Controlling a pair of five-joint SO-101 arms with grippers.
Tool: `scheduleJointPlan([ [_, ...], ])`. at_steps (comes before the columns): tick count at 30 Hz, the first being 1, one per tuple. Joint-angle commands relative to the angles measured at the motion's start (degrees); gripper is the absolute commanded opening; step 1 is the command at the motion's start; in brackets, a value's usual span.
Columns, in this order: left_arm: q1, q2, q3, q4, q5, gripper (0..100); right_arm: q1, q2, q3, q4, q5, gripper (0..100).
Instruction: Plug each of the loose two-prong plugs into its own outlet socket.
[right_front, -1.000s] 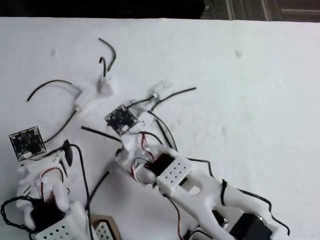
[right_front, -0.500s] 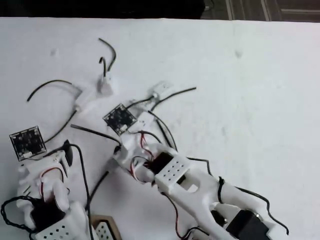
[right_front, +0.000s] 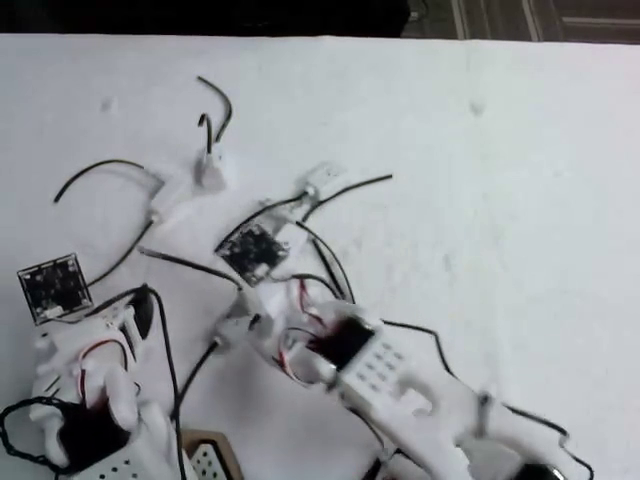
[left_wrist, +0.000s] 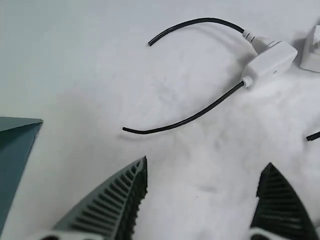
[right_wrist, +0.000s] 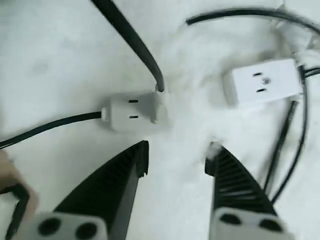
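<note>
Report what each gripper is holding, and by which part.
Nothing is held. The left gripper is open over bare table; the right gripper is open, with a white socket lying just beyond its fingertips, ungripped.

Camera arrangement: one fixed overhead view, two wrist views.
The high camera looks steeply down from afar over the white table (right_front: 480, 200); each wrist-mounted camera faces that table at close range. High and left wrist views share the white rectangular block with thin black cords (right_front: 170, 203) (left_wrist: 267, 60).
</note>
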Motion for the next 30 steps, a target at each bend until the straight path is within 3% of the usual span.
scheduleJointPlan([
  [1,5.41,-0.13,-5.80,3.52,-5.01,35,0.04,-15.08,-0.35,8.48,-0.18,17.6],
  [6,15.25,0.04,-5.36,5.54,-9.85,35,1.19,-23.34,-0.26,16.84,-3.60,11.9],
  [10,21.23,4.26,-5.45,4.92,-10.46,35,10.42,-21.85,-0.26,17.45,-3.08,12.0],
  [14,26.86,14.64,-5.89,1.41,-10.46,35,17.63,-16.92,-0.26,17.36,0.18,12.0],
  [19,33.54,30.55,-12.04,0.35,-10.46,35,19.74,-8.22,1.49,11.47,0.00,12.0],
  [23,36.97,41.54,-15.56,-2.81,-10.46,35,21.14,-2.95,3.08,5.05,0.00,12.0],
  [30,37.58,61.67,-16.97,-14.77,-11.25,35,21.67,-0.92,3.16,4.00,0.18,12.0],
])
